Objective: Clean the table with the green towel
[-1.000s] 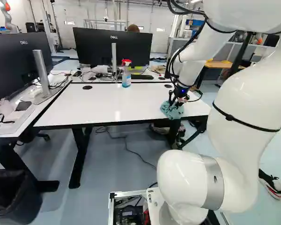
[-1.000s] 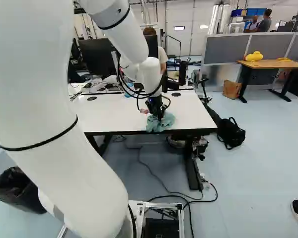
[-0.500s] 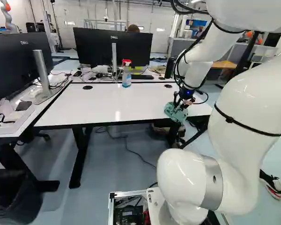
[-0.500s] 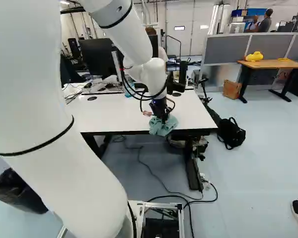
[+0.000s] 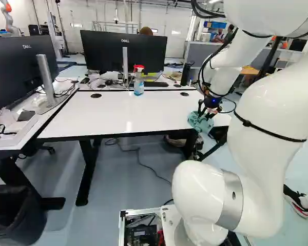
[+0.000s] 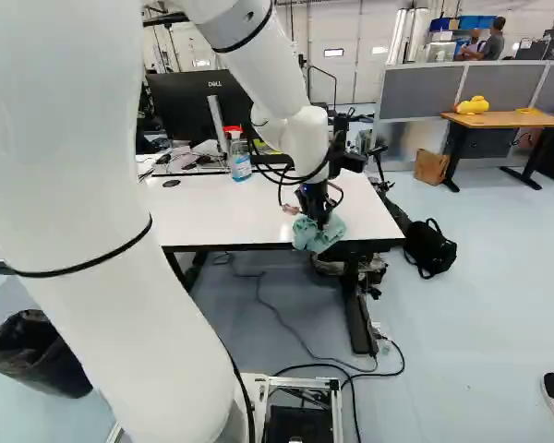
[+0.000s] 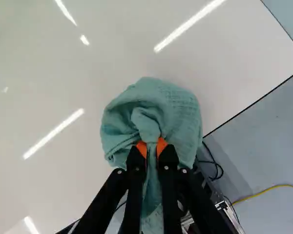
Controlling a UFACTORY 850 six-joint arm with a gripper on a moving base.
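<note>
Currently, your pincer [image 5: 205, 111] is grasping the green towel [image 7: 173, 109], with a bunched fold pinched between its orange pads [image 7: 141, 148]. You have the towel down against the white top of the desk [image 5: 138, 115], at its near edge, towards its right end. Your spray bottle [image 5: 138, 85] stands upright near the desk's far edge, and a black monitor [image 5: 102, 48] stands beyond that edge.

Open tabletop [image 5: 102, 117] before spray bottle [image 5: 138, 85]
</note>
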